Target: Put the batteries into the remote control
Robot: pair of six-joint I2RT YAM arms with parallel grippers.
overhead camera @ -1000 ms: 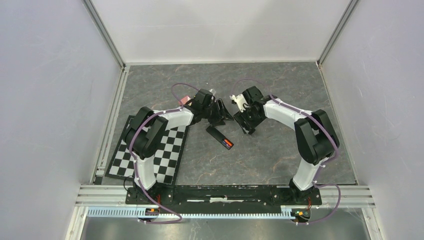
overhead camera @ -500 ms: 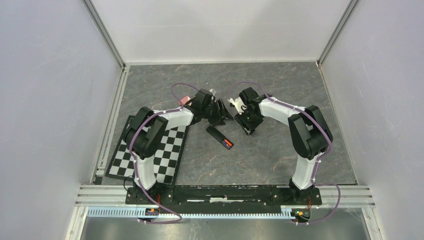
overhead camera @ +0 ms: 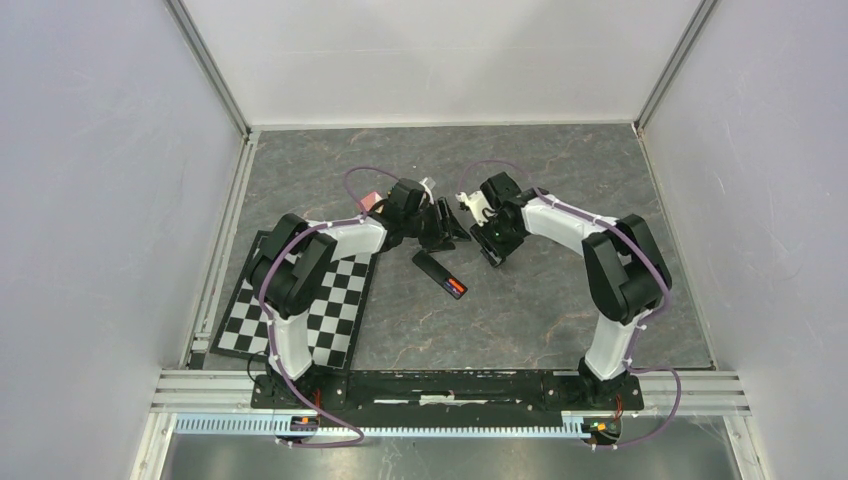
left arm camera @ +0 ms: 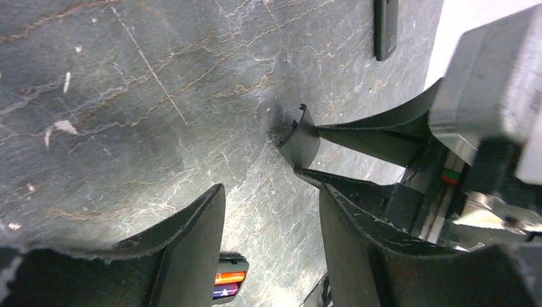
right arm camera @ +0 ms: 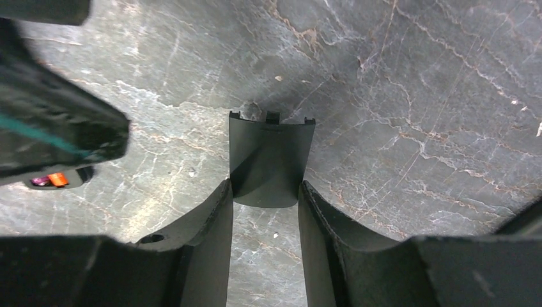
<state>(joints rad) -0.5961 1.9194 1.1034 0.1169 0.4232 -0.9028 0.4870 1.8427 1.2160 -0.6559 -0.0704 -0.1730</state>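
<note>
Right wrist view puts the cover (right arm camera: 268, 160), a curved black battery lid with small tabs on its far edge, between the fingers of the right gripper (right arm camera: 263, 190). Both side edges lie against the inner faces of the fingers. The jaws stand narrow, and I judge them clamped on the lid's near end. Its tabbed end points away from the jaws and seems to rest on the table (right arm camera: 415, 96).

The step in hand looks like fetching the lid to close the remote (overhead camera: 435, 268). To do it well, grip squarely across the lid's width and lift it level. Then bring the tabs to the compartment's edge first, and press down only once they seat.

The left gripper (left arm camera: 270, 192) has its jaws about half open, with nothing between them and bare table beneath. The batteries (right arm camera: 56, 179), orange and purple, sit in the remote's open bay, off to the left of the right jaws and just below the left jaws.
</note>
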